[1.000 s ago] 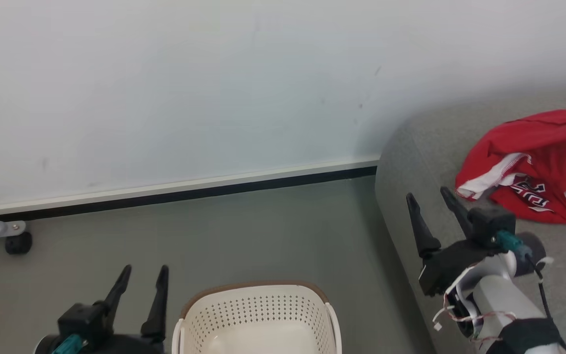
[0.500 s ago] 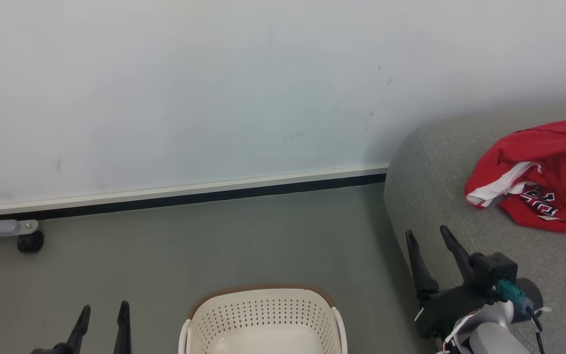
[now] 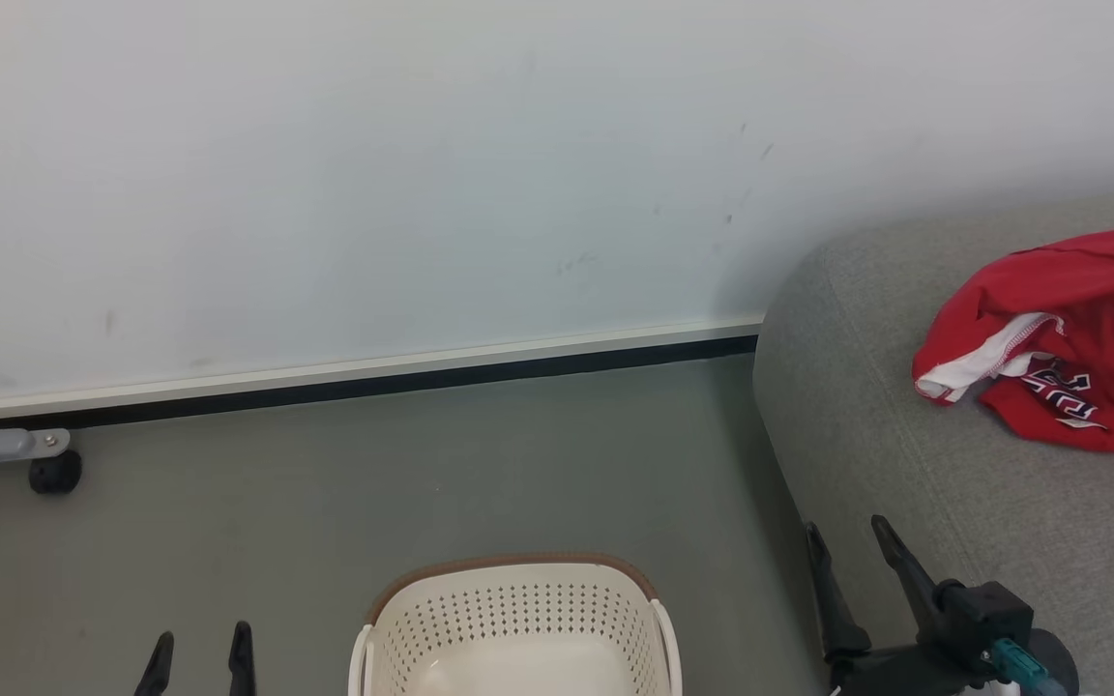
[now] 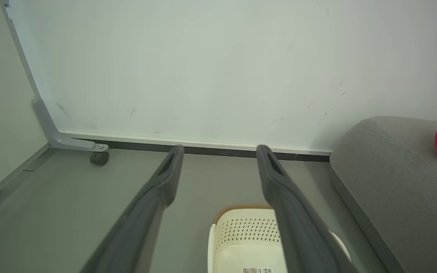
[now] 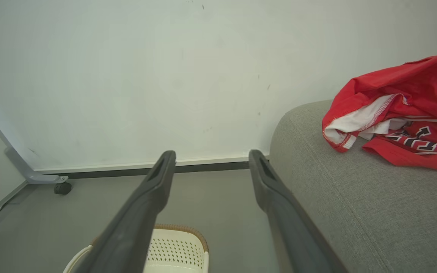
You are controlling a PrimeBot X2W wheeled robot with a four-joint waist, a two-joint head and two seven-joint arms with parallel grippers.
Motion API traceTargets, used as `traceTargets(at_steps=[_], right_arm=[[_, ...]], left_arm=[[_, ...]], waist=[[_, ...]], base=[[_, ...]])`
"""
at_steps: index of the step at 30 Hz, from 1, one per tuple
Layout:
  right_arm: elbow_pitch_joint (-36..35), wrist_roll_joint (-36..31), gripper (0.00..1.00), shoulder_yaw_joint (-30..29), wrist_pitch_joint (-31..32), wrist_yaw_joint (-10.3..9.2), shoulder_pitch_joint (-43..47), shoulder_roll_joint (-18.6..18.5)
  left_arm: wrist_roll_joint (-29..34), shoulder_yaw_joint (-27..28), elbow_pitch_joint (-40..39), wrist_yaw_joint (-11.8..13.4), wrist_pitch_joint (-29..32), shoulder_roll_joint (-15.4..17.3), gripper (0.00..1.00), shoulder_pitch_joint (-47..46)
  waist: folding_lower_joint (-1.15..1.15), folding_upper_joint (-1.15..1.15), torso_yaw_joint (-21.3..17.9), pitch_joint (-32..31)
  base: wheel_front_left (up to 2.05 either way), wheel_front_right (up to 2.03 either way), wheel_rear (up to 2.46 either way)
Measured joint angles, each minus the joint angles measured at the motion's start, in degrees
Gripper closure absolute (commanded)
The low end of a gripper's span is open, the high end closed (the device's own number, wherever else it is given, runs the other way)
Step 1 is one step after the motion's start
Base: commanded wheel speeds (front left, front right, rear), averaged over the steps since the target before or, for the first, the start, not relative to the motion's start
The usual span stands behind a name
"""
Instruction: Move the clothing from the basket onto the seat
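Clothing look: the clothing [image 3: 1065,329] is a crumpled heap of thin red fabric. A white lining is turned out at its near edge, with red stitching along the hem and white stripes at one side.
Clothing place: it lies on the seat [image 3: 905,464], ahead of and to the right of the right gripper's [image 3: 847,527] fingertips, well apart from them and far to the right of the left gripper [image 3: 204,635].
Right jaws: spread wide, nothing between them; the fingers point over the seat's rounded front corner.
Left jaws: spread wide, nothing between them, the fingers pointing toward the wall [image 3: 422,174].
Basket: the basket [image 3: 518,609] is cream plastic with rows of small holes and a brown rim. It stands on the grey floor [image 3: 422,464] between the two grippers, reaching farther ahead than the left fingertips. The part of its bottom that shows is cream plastic, bare but for a small label.
Seat: grey woven upholstery with a stitched seam, just right of the right jaws.
Count: one red heap, though I cannot tell how many garments are in it; one basket; one seat; two grippers with two dark fingers each; one black castor [image 3: 54,472] on a grey bracket, ahead of the left jaws at the wall's foot.
Writing: navy-and-white block lettering on the clothing, folded over and not readable. A small printed label [image 4: 258,270] sits inside the basket, its text too small to read.
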Motion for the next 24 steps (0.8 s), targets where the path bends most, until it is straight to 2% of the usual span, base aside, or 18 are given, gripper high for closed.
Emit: traceTargets(at_steps=[10, 24], right_arm=[[-5.4, -0.1, 0.00, -2.4, 0.0, -1.43, 3.3, -0.6], [-8.7, -1.0, 0.00, -3.7, 0.0, -2.00, 4.2, -0.7]], left_arm=[[2.2, 1.6, -2.7, 0.4, 0.0, -0.8, 0.00, 2.0], [4.3, 3.1, -4.4, 0.4, 0.0, -1.8, 0.00, 2.1]], waist=[[0.00, 0.00, -0.2, 0.8], [0.00, 0.00, -0.4, 2.0]], base=[[0.00, 0.00, 0.00], [0.00, 0.00, 0.00]])
